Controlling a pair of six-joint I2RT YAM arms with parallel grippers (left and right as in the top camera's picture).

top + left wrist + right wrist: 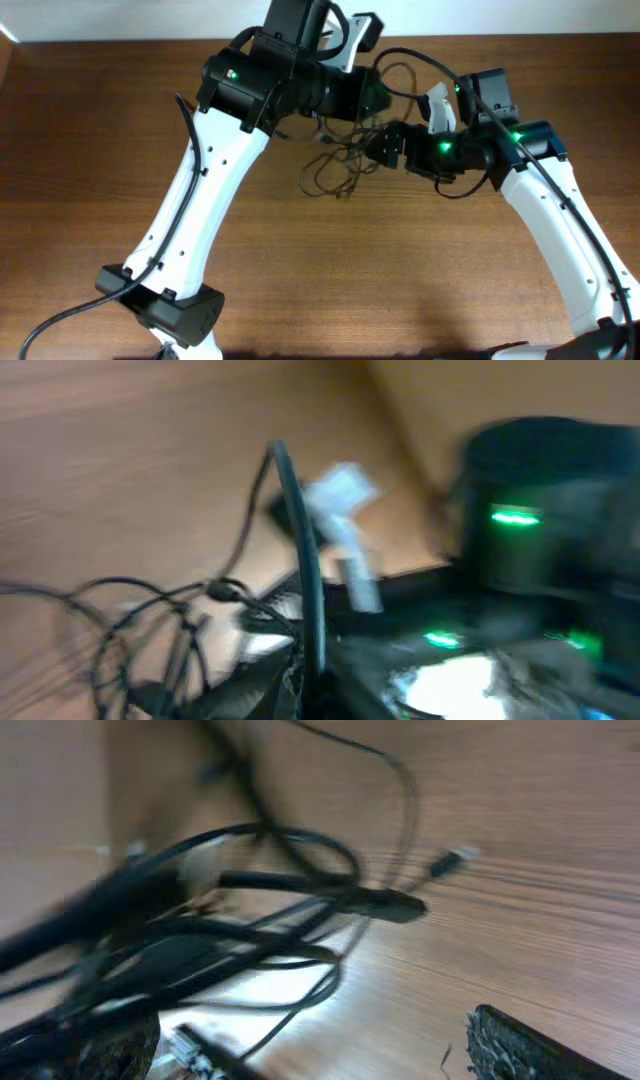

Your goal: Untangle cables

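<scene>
The thin black cables (pixel 335 172) hang in a tangle from my left gripper above the wooden table, between the two arm tips. My left gripper (pixel 372 100) hangs over the tangle's far side. In the blurred left wrist view a black cord (pixel 300 550) rises straight out of its jaws (pixel 312 695), with the right arm's white camera bracket beside it and loose loops (pixel 150 620) to the left. My right gripper (pixel 384 148) is at the tangle's right edge. Its fingers (pixel 310 1060) stand wide apart, with cable loops (pixel 300 900) in front and a silvery tip (pixel 455 857) above the table.
The table (pixel 420 270) is brown wood. Both white arms lean in from the near corners, and their wrists almost meet above the tangle. The right arm's body (pixel 530 530) with green lights fills the right of the left wrist view. A thicker arm cable (pixel 430 65) loops at the back.
</scene>
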